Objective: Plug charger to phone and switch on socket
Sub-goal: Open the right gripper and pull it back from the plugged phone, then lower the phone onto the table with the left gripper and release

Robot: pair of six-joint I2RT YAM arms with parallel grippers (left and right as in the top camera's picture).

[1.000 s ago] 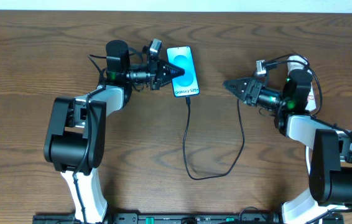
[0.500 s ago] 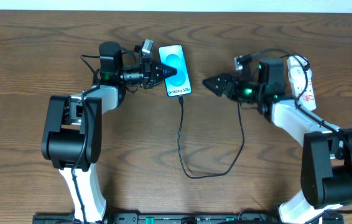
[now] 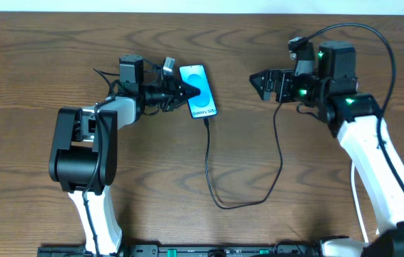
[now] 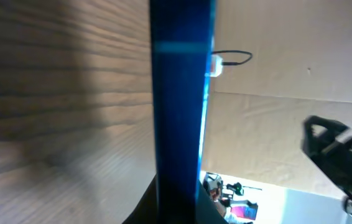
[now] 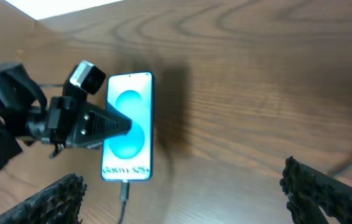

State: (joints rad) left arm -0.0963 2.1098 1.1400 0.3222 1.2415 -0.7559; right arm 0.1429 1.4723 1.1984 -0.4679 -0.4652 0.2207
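The phone [image 3: 201,106] with its bright blue screen is tilted up off the table, left of centre. My left gripper [image 3: 190,91] is shut on its left edge. In the left wrist view the phone [image 4: 176,93] shows edge-on between the jaws [image 4: 176,210]. The charger [image 3: 210,168], a thin black cable, is plugged into the phone's bottom end, loops down the table and runs up toward my right arm. My right gripper [image 3: 262,83] hangs open and empty to the right of the phone. The right wrist view shows the phone [image 5: 128,106] and the plug [image 5: 124,190] between the spread fingers [image 5: 191,198]. The socket is hidden.
The wooden table's far edge [image 3: 209,13] meets a white wall. My raised right arm [image 3: 362,135] covers the right side of the table. The left arm's base [image 3: 136,250] stands at the left.
My right arm has lifted and swung up, and now covers the white power strip. My left gripper has drawn the phone a little to the left and toward me.
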